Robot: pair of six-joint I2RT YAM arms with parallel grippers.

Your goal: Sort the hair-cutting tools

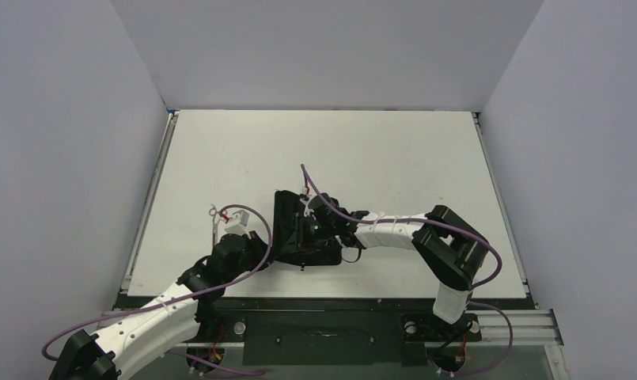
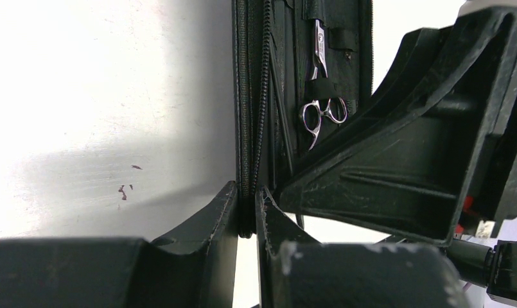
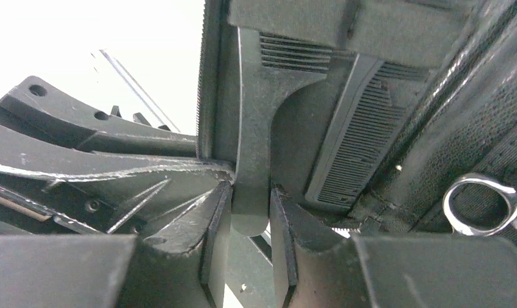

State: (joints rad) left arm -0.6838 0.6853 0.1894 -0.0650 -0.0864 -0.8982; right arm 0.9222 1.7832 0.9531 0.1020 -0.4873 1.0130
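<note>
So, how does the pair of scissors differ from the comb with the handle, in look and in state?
The scissors are silver metal; the handled comb is black plastic. The scissors sit strapped down, touched by no gripper; the comb's handle is pinched by the right gripper. Both are in the open black zip case.

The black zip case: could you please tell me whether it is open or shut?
Open: the case shows its lining, with scissors strapped inside.

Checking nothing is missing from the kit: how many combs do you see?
2. One handled comb is gripped by the right gripper; a second comb sits slanted beside it in the case. Others may be hidden.
</note>
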